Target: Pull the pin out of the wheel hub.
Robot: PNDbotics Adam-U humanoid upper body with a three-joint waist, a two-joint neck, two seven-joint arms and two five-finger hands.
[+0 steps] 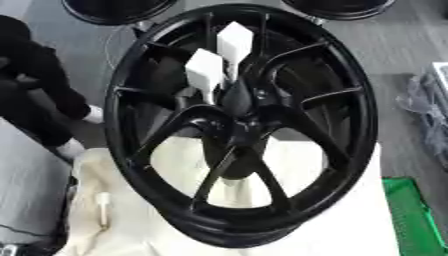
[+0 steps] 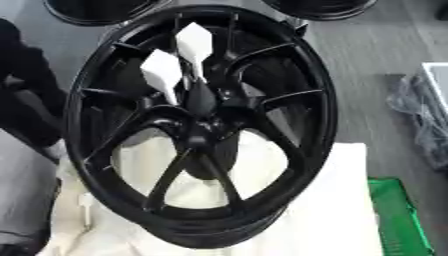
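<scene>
I see no robot hand or fingers, so neither is nearer; two white pins (image 1: 206,70) stick up toward eleven o'clock just above the middle of the black wheel hub (image 1: 241,125).

Wheel hub (image 1: 241,125) fills most of my view; gaps between spokes (image 1: 210,172) look passable, two white pins (image 1: 204,70) probably crowd the center.

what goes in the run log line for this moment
wheel hub: black, on white cloth | two white pins standing in hub centre | small white piece on cloth, left | robot hands: not in view
</scene>
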